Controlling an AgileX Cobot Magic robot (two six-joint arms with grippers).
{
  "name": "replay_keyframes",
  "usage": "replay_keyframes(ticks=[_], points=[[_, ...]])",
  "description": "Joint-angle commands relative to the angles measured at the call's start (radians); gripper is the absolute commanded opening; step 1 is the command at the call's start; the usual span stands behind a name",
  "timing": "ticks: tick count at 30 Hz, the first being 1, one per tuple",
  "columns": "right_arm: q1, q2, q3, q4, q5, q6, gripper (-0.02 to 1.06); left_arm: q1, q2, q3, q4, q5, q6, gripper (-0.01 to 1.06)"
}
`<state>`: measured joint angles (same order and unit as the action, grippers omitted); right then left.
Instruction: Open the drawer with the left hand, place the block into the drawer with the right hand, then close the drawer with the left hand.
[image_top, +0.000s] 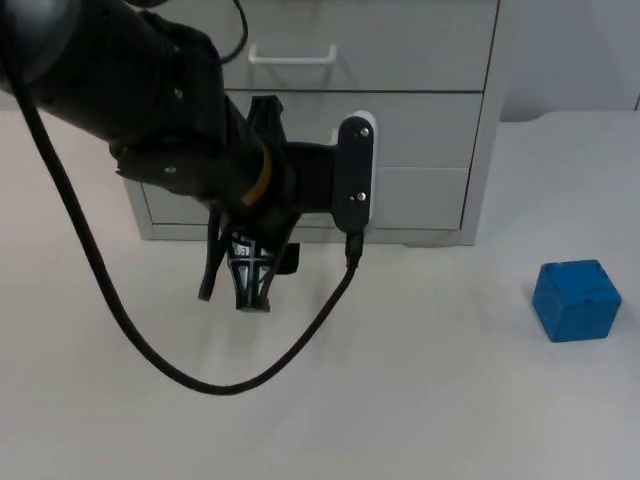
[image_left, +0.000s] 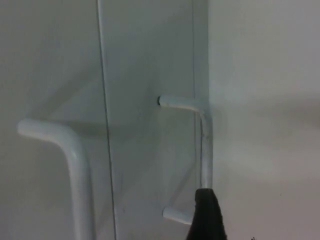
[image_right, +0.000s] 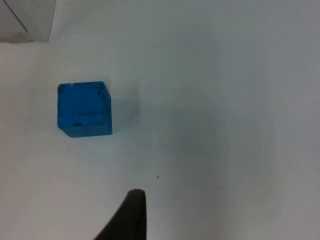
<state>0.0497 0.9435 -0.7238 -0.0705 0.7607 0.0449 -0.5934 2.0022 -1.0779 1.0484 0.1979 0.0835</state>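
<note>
Evidently opening is in hand: the left gripper (image_top: 240, 290), fingers parted, must close on the drawer handle (image_left: 205, 145) at its twelve o'clock; the block (image_top: 576, 299) waits.

Left arm (image_top: 150, 110): big, black, comes in from far left corner of table, reaches across toward middle of far edge. Wrist bends down. Left gripper (image_top: 240, 290) hangs low over table, near far edge, points down at table top. Two fingers (image_top: 255, 285) spread a little, nothing between them. One black fingertip (image_left: 207, 217) seen in left wrist view. Right arm waits: one black fingertip (image_right: 127, 217) over bare table in right wrist view.
</note>
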Motion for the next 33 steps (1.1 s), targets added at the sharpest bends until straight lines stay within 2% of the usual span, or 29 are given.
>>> replay_keyframes(ticks=[1, 3, 4, 9, 13, 22, 30, 33], points=[[-0.005, -0.001, 0.000, -0.006, -0.014, 0.000, 1.04, 0.002, 0.013, -0.008, 0.089, 0.007, -0.093, 0.58], [-0.005, -0.001, 0.000, -0.006, -0.017, 0.000, 1.04, 0.002, 0.027, -0.019, 0.161, 0.021, -0.171, 0.58], [-0.005, -0.001, 0.000, -0.006, -0.017, 0.000, 1.04, 0.002, 0.027, -0.019, 0.161, 0.021, -0.171, 0.58], [-0.005, -0.001, 0.000, -0.006, -0.018, 0.000, 1.04, 0.002, 0.057, -0.049, 0.360, 0.059, -0.393, 0.58], [-0.005, 0.001, 0.000, -0.006, -0.018, 0.000, 1.04, 0.002, 0.068, -0.051, 0.444, 0.054, -0.443, 0.58], [-0.005, 0.001, 0.000, -0.006, -0.023, 0.000, 1.04, 0.002, 0.131, -0.061, 0.519, 0.059, -0.493, 0.58], [-0.005, 0.001, 0.000, -0.006, -0.026, 0.011, 1.04, 0.002, 0.180, -0.112, 0.562, 0.106, -0.612, 0.57], [-0.005, 0.001, 0.000, -0.006, -0.026, 0.011, 1.04, 0.002, 0.201, -0.113, 0.563, 0.108, -0.612, 0.52]])
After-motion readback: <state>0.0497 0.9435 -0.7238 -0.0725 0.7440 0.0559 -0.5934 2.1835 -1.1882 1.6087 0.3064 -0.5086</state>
